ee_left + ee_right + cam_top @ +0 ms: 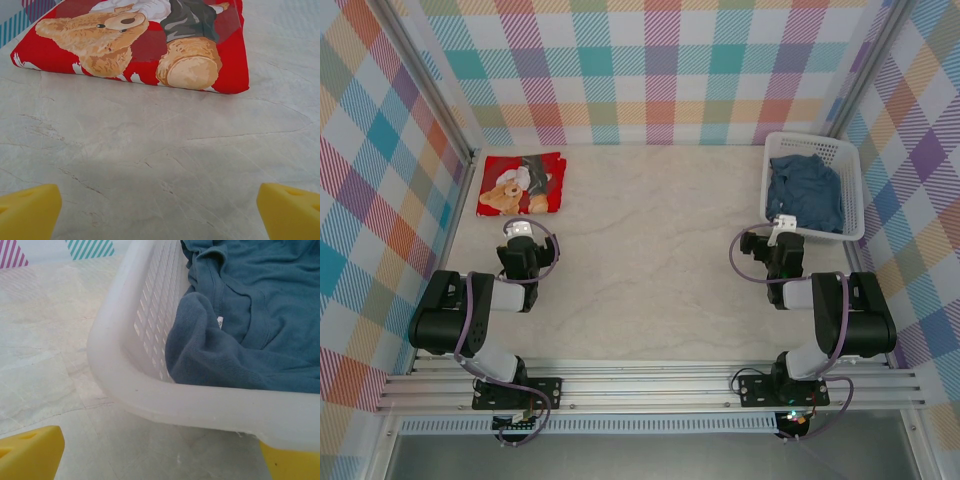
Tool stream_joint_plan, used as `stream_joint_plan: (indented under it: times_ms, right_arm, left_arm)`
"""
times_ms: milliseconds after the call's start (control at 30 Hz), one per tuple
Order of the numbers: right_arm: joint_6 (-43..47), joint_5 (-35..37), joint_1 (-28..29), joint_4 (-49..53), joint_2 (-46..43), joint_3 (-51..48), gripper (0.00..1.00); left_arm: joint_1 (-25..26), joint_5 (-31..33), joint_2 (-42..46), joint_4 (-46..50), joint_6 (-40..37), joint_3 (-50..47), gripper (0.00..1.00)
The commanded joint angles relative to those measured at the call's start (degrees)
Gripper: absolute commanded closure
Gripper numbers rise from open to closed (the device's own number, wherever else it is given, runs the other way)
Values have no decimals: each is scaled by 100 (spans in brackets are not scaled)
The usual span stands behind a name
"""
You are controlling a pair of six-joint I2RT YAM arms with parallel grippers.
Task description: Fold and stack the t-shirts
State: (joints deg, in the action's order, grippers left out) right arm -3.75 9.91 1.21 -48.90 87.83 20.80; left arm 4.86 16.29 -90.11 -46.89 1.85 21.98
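A red t-shirt (520, 184) with a teddy-bear print lies folded flat at the table's far left; the left wrist view shows the red t-shirt (140, 45) just ahead of the fingers. My left gripper (519, 232) sits just short of it, open, with bare table between its yellow fingertips (30, 212). A blue-grey t-shirt (804, 192) lies crumpled in the white basket (851, 190) at the far right. My right gripper (783, 226) rests at the basket's near rim (165, 400), open, holding nothing. The blue-grey t-shirt (250, 325) bunches against the basket wall.
Plaid walls enclose the table on three sides. The marble-patterned tabletop (650, 260) stretches between the two arms. A metal rail (650, 385) with both arm bases runs along the near edge.
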Motion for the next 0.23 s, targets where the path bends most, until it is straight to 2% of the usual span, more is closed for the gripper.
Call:
stream_joint_plan:
  times_ms: [0, 67, 200]
  right_arm:
    - [102, -180, 33, -120, 1, 137, 0]
    - [279, -675, 24, 64, 30, 252, 0]
    - [285, -728, 1, 14, 7, 215, 0]
  left_arm:
    - [50, -3, 72, -200, -78, 58, 0]
    - [52, -4, 71, -201, -76, 62, 0]
    - [57, -4, 61, -207, -72, 61, 0]
